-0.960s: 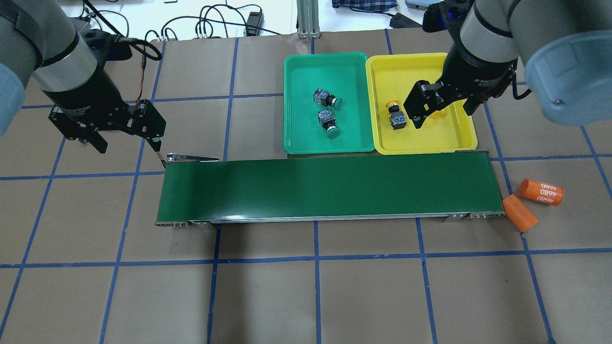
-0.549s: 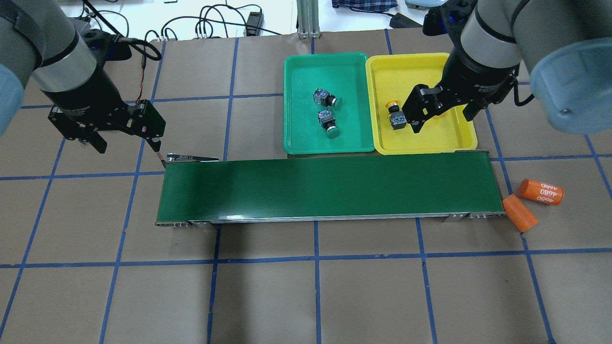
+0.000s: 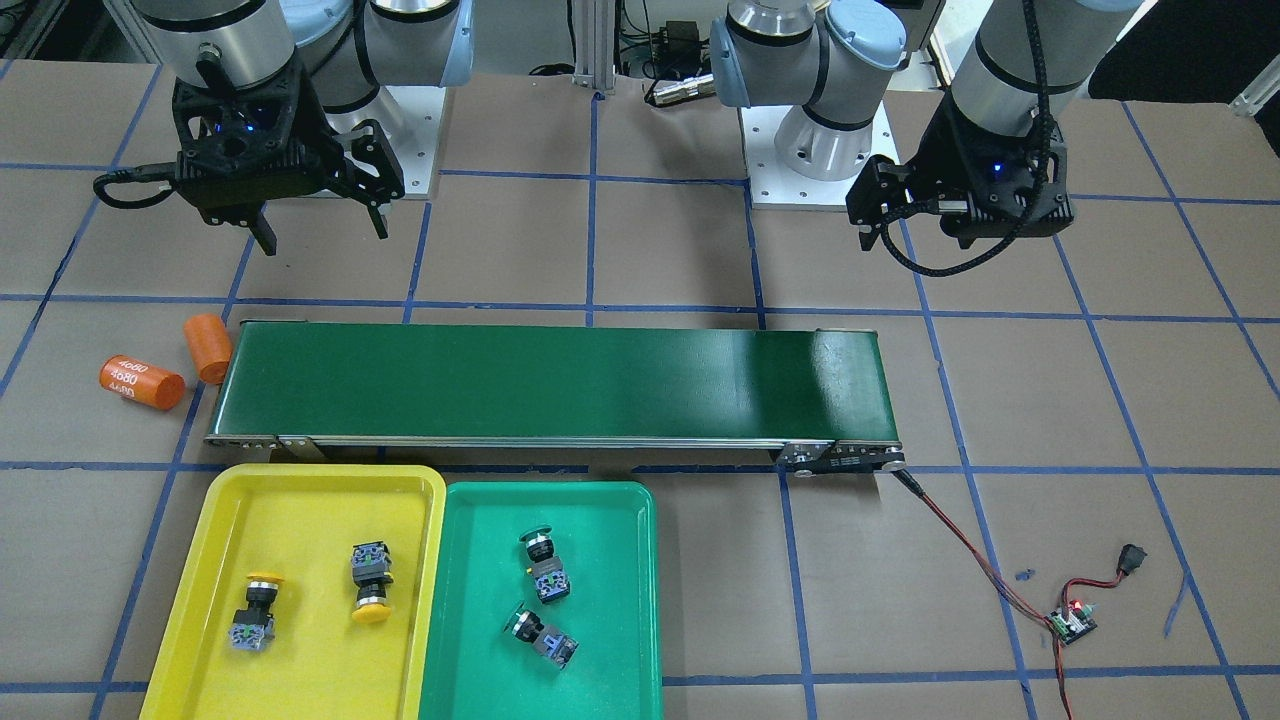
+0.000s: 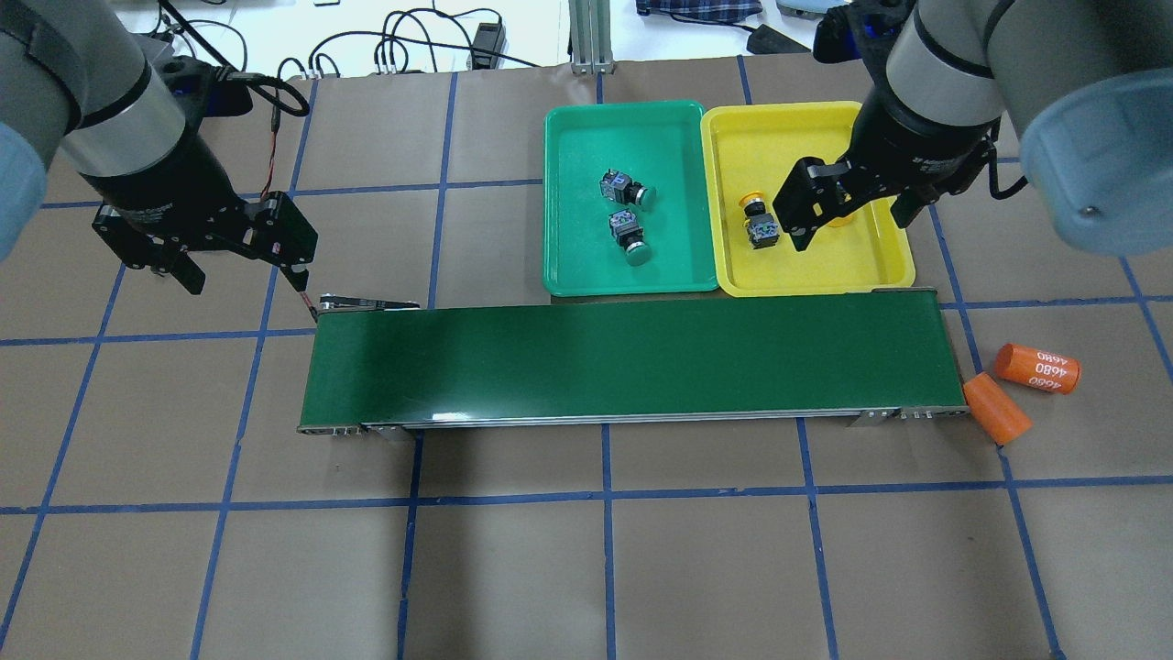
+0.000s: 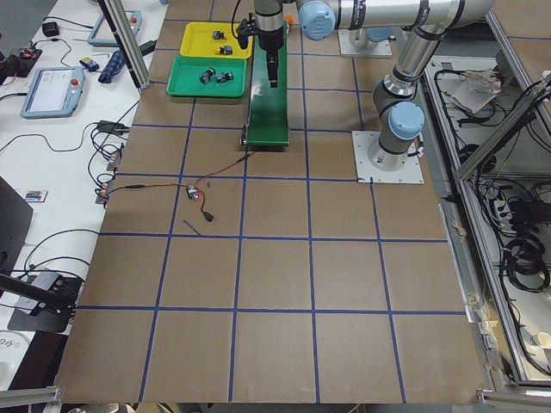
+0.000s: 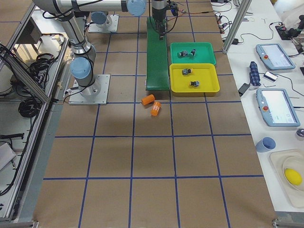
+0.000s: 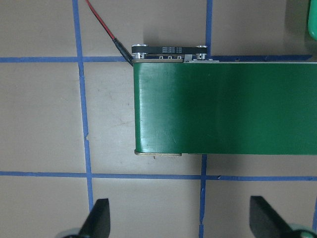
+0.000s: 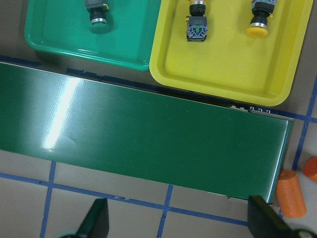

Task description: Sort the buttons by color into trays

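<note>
Two green-capped buttons (image 4: 628,191) (image 4: 630,236) lie in the green tray (image 4: 586,257). Two yellow-capped buttons (image 3: 255,610) (image 3: 370,580) lie in the yellow tray (image 3: 300,500). In the overhead view one yellow button (image 4: 757,220) shows and the other is mostly hidden behind my right gripper (image 4: 848,225). That gripper is open and empty, held high; its wrist view (image 8: 178,220) looks down on the belt and both trays. My left gripper (image 4: 246,280) is open and empty, high over the belt's left end (image 7: 181,220).
A long dark green conveyor belt (image 4: 623,362) runs in front of the trays. Two orange cylinders (image 4: 1037,368) (image 4: 996,409) lie off its right end. A red wire (image 3: 960,540) runs from the belt's left end to a small circuit board (image 3: 1070,622).
My right arm has shifted slightly over the yellow tray. The left arm, the buttons and the trays have not moved.
</note>
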`<move>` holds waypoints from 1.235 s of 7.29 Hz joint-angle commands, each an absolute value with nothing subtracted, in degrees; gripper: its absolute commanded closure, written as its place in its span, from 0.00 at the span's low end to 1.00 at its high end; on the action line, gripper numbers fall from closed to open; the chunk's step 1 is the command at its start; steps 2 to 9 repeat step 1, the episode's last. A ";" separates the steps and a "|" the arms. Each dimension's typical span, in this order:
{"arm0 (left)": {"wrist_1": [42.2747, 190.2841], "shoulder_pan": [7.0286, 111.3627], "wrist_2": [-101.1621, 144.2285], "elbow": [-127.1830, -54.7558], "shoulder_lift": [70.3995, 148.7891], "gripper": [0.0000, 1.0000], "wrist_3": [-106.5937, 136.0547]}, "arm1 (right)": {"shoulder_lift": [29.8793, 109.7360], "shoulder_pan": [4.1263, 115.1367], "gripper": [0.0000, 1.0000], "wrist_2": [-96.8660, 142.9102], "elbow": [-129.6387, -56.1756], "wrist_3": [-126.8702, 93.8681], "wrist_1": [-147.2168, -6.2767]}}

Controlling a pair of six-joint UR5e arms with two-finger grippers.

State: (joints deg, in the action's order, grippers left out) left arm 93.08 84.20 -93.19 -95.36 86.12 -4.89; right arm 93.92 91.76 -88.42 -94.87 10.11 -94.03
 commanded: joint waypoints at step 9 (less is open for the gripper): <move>93.16 84.20 -93.25 -95.45 86.22 0.00 -4.83 | 93.96 91.76 0.00 -88.59 -94.83 10.11 -94.13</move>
